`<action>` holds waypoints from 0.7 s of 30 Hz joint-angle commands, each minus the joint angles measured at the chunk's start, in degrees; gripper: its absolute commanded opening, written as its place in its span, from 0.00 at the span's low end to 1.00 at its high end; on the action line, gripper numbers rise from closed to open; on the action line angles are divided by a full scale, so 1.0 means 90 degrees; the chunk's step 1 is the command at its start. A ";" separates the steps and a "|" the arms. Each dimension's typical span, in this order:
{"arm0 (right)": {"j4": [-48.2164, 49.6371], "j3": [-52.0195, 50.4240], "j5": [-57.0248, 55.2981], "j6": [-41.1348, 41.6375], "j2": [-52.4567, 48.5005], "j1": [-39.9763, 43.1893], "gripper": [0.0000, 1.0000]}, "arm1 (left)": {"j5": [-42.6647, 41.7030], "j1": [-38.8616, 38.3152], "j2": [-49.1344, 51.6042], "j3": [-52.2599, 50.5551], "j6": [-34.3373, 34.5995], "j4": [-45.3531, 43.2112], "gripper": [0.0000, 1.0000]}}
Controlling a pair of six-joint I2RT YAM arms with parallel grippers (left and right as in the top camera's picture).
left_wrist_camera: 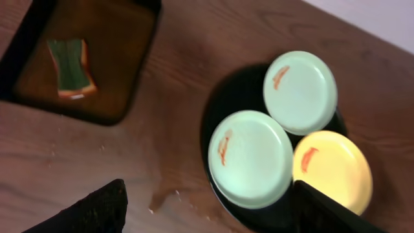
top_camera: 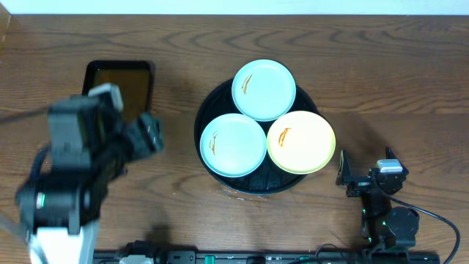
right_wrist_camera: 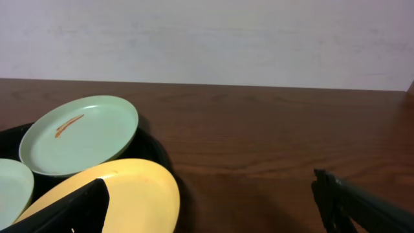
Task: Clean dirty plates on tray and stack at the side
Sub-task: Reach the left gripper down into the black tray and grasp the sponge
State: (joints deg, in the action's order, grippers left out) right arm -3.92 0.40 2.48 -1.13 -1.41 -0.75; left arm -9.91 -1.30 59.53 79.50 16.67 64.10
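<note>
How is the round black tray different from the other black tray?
The round tray is a circle and looks bigger; the other tray is a rectangle. The round tray holds three plates; the other tray holds brown liquid and a sponge. Both are black with raised rims.

Desk (top_camera: pixel 410 88): dark brown wood with a bold grain running side to side and a matt surface. A white wall (right_wrist_camera: pixel 207 32) borders its far edge.

Item 1: round tray (top_camera: pixel 249 182), glossy black with a raised rim. It sits flat near the middle of the desk, slightly right of centre.

Item 2: rectangular tray (top_camera: pixel 87 77), black, smaller, with rounded corners, holding brownish liquid. It sits flat at the far left, well apart from the round tray.

Item 3: small pale marks (left_wrist_camera: pixel 169 193) on the wood just beside the round tray's near-left rim. Whether they are liquid or scuffs cannot be told.
</note>
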 commanded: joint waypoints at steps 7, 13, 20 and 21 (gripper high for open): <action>-0.0022 -0.0010 -0.0058 -0.0075 0.0032 0.0039 0.99 | 0.0474 0.0799 0.3162 0.1885 -0.0656 0.0568 0.80; -0.0024 -0.0010 -0.0061 -0.0075 0.0032 0.0039 0.99 | 0.0568 0.1501 0.4396 0.2001 -0.0658 0.0100 0.80; -0.0024 -0.0010 -0.0058 -0.0075 0.0029 0.0039 0.99 | 0.0563 0.2178 0.5918 0.1977 -0.0658 -0.0291 0.80; -0.0024 -0.0010 -0.0061 -0.0075 0.0029 0.0039 0.99 | 0.0561 0.2285 0.6171 0.1977 -0.0658 -0.0291 0.80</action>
State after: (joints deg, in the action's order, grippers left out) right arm -3.92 0.40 2.48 -1.13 -1.39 -0.75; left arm -5.58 17.08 110.17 96.55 11.70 61.41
